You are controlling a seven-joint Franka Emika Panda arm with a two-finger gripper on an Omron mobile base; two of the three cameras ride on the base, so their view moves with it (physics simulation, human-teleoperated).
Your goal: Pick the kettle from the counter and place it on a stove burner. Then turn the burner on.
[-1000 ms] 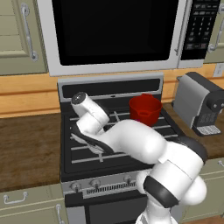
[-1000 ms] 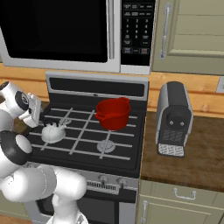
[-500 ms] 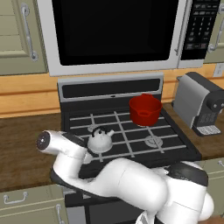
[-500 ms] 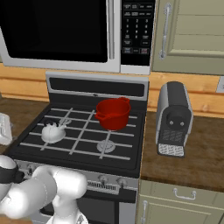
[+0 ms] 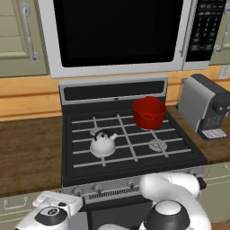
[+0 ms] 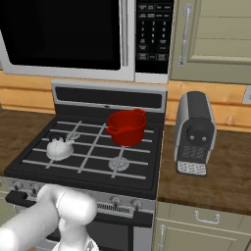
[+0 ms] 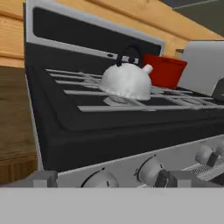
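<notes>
— White-silver kettle (image 5: 103, 143) sits on the near-left stove burner (image 5: 104, 152) in the left base view, off the counter (image 5: 28, 152). So placing looks done?

— Yes. The right base view agrees: kettle (image 6: 59, 148) on the grate, red pot (image 6: 127, 127) behind.

— And the hand view?

— Tool (image 7: 105, 178) low at the stove front, jaws spread wide, holding nothing, facing the knobs (image 7: 151, 169). Turning the burner on remains.

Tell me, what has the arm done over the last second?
The arm swung away from over the stove, down and left to its front edge; the gripper, open and empty, now faces the knobs. The kettle stayed on its burner, the red pot too.
</notes>
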